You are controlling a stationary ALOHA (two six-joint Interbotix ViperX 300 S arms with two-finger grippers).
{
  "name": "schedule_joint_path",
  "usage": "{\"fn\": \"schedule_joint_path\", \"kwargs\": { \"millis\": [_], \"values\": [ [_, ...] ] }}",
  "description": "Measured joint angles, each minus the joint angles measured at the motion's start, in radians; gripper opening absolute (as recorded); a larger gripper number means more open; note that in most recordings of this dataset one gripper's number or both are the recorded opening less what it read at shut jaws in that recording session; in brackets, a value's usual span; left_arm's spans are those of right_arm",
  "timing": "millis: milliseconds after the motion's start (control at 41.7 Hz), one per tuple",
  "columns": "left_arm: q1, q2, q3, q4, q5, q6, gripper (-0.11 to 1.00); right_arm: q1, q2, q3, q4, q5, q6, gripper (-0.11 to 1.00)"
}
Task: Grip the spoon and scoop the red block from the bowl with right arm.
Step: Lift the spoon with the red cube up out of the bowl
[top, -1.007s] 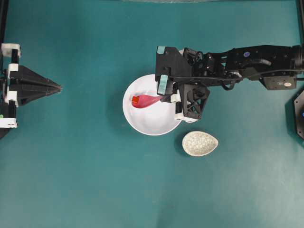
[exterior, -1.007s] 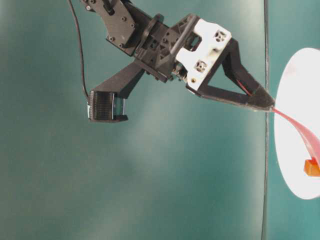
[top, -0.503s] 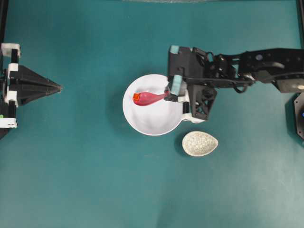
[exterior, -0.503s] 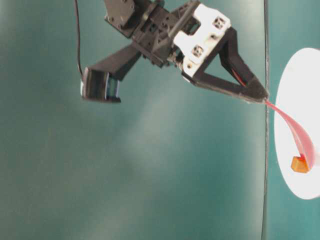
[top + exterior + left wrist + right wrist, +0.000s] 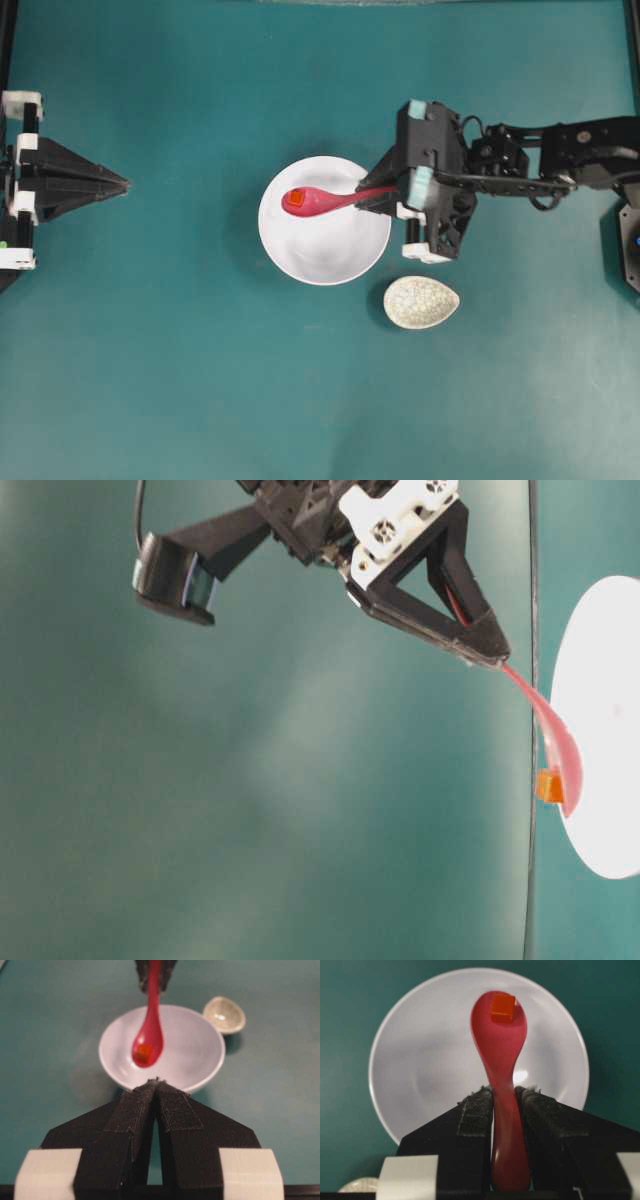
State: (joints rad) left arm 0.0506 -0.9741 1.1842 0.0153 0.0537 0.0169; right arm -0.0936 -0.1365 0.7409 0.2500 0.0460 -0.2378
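My right gripper (image 5: 376, 198) is shut on the handle of the pink-red spoon (image 5: 325, 199), with the black pads (image 5: 476, 1110) pressed on both sides of the handle (image 5: 506, 1125). The red block (image 5: 296, 198) lies in the spoon's scoop (image 5: 500, 1035), near its tip (image 5: 502, 1006). The scoop hangs over the left part of the white bowl (image 5: 330, 255), lifted off its floor (image 5: 195, 1055). Side on, the block (image 5: 548, 785) sits against the curved spoon (image 5: 552, 742). My left gripper (image 5: 124, 184) rests far left, its fingertips together (image 5: 156, 1083).
A speckled grey-white spoon rest (image 5: 421, 302) lies just right of and below the bowl, close under the right wrist. The teal table (image 5: 200, 380) stretches around. A black fixture (image 5: 630, 240) stands at the right edge.
The right arm drew back to the right and rose. The spoon turned from tilted to level and lifted out of the bowl with the red block in its scoop.
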Motion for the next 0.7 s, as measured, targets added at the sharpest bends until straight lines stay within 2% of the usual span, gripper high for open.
{"fn": "schedule_joint_path", "kwargs": {
  "millis": [312,503,695],
  "values": [
    [0.000,-0.006,0.002,0.000,0.000,-0.002,0.00,0.028,-0.023,0.052,-0.046,-0.072,-0.006,0.24],
    [0.000,-0.012,0.002,0.002,0.000,0.000,0.00,0.029,-0.023,0.058,-0.048,-0.089,-0.006,0.24],
    [0.000,-0.026,0.002,0.002,0.003,-0.002,0.00,0.029,-0.025,0.092,-0.048,-0.167,-0.005,0.24]
  ]
}}
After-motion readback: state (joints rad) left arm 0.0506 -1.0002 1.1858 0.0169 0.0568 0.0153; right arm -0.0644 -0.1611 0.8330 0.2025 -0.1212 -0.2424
